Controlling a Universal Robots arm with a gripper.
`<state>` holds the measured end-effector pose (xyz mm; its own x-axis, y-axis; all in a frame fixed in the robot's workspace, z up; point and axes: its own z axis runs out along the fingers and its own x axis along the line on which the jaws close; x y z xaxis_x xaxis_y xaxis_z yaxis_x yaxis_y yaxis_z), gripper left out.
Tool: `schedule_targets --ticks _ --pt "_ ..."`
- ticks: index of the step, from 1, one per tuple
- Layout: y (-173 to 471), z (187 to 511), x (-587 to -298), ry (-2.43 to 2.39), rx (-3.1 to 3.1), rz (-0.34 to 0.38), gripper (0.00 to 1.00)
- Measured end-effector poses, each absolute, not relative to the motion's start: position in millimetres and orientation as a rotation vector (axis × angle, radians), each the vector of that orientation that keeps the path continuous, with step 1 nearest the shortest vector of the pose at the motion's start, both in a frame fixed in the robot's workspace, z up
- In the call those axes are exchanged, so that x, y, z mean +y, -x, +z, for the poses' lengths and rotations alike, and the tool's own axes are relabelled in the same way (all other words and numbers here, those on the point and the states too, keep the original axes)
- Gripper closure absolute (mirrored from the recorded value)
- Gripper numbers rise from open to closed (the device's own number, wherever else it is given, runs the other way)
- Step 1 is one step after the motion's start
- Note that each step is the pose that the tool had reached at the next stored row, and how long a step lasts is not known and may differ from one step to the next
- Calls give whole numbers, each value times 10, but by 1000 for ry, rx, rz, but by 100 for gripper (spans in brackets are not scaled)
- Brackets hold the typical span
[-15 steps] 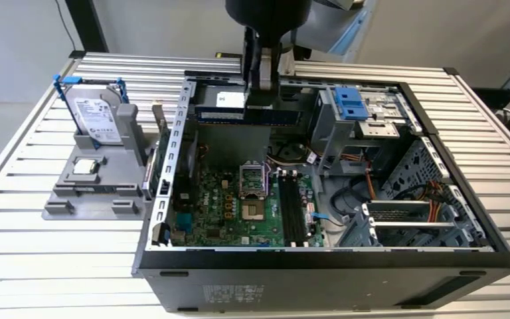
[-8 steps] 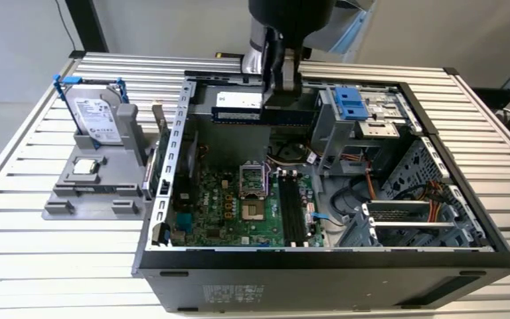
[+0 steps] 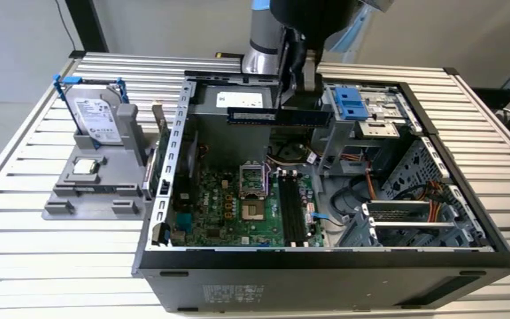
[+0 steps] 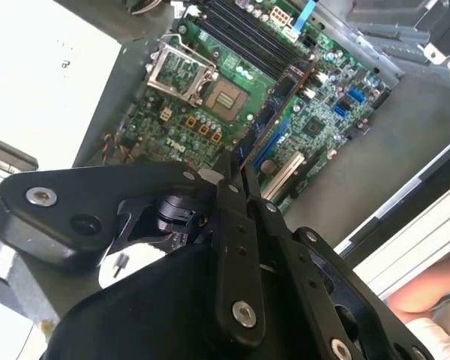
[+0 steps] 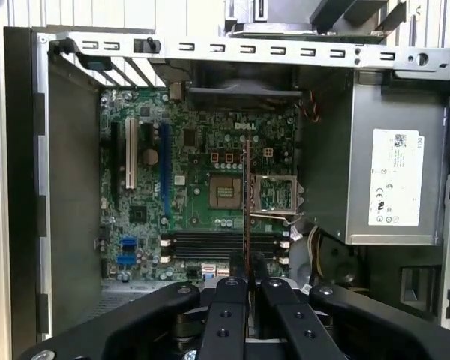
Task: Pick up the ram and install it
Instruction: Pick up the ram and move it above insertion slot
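My gripper [image 3: 297,101] hangs over the back of the open computer case [image 3: 162,199] and is shut on the ram [image 3: 277,117], a long dark stick with a small white sticker. The stick is held level, above the motherboard [image 3: 228,206]. In the first wrist view the ram [image 5: 246,202] shows edge-on as a thin line running out from the closed fingertips [image 5: 238,264]. The black memory slots [image 5: 225,244] lie on the board below it, apart from it. In the second wrist view the gripper [image 4: 236,176] clamps the ram [image 4: 277,105] above the green board.
A grey stand [image 3: 91,189] on the exterior view's left holds a silver hard drive [image 3: 95,116] with blue brackets and a small square processor chip [image 3: 84,166]. Inside the case are the open processor socket [image 3: 252,179], a power supply [image 5: 394,176], cables and drive bays [image 3: 406,219].
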<state>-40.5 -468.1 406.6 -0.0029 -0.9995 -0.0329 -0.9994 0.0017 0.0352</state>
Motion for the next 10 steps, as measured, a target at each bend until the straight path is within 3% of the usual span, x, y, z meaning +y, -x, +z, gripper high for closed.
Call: schedule_targets --ticks 10 --pt "182 4067 -4681 -2217 -2222 -76 100"
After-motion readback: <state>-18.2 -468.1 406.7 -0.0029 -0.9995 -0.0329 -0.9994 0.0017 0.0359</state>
